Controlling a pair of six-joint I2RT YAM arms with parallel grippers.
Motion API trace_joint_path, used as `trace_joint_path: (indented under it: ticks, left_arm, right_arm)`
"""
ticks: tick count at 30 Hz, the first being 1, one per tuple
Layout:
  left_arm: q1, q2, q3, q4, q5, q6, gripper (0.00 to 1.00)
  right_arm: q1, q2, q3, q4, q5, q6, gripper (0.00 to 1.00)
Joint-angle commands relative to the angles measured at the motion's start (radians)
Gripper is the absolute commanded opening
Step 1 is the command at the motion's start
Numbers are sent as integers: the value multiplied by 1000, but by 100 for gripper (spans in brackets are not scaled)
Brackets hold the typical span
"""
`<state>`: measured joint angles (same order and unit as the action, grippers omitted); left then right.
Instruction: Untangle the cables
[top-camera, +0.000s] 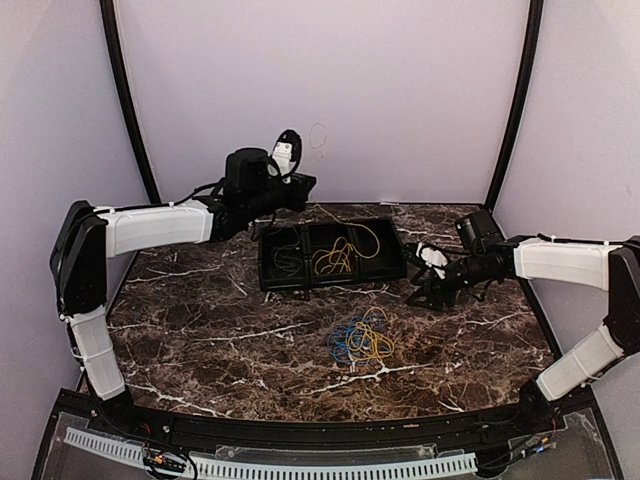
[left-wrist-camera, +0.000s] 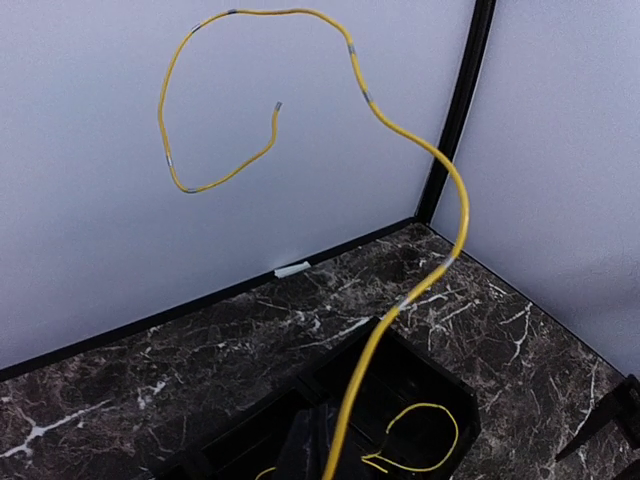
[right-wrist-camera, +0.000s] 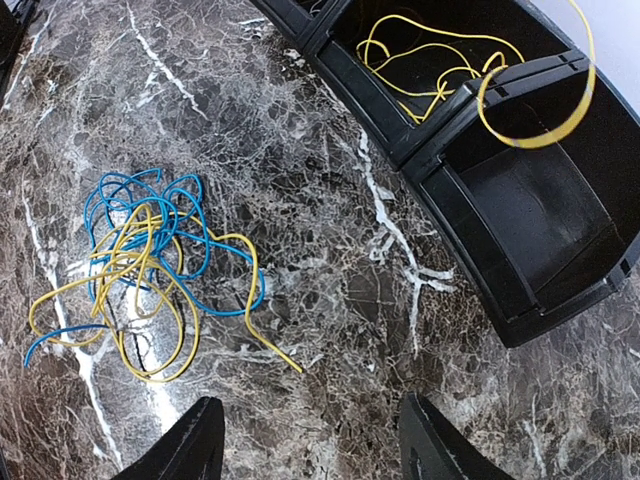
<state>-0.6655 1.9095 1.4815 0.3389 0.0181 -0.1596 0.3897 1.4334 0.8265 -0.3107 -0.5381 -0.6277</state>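
The cables (top-camera: 360, 340) lie as a small tangled bundle of yellow and blue wires on the marble, in front of the black three-compartment tray (top-camera: 262, 265). The bundle also shows in the right wrist view (right-wrist-camera: 140, 265). My left gripper (top-camera: 304, 184) hovers above the tray's back left and is shut on one yellow cable (left-wrist-camera: 455, 200), which rises from the jaws (left-wrist-camera: 325, 462) and curls in the air. Several yellow cables (right-wrist-camera: 420, 60) lie in the tray's middle compartment. My right gripper (top-camera: 418, 293) is open and empty, low over the marble to the right of the bundle (right-wrist-camera: 310, 450).
The tray (right-wrist-camera: 440, 140) has an empty right compartment, and its left one holds dark wires (top-camera: 285, 258). Pale walls and black corner posts (top-camera: 515, 100) close in the back and sides. Bare marble (top-camera: 200, 330) spreads to the left of the bundle.
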Motion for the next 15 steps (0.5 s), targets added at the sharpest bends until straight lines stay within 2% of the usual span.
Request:
trace_joint_path:
  ticks: [1, 4, 8, 15]
  left_arm:
    - [4, -163, -63, 59, -155, 93, 0]
    - [7, -183, -43, 28, -212, 130, 0]
    - [8, -121, 58, -133, -268, 153, 0]
    - [8, -19, 85, -134, -244, 166, 0]
  right_arm:
    - [-5, 13, 24, -5, -14, -5, 62]
    - [-5, 12, 27, -7, -14, -3, 62]
    - [-5, 1, 24, -8, -13, -3, 62]
    - [-5, 3, 26, -10, -14, -4, 62]
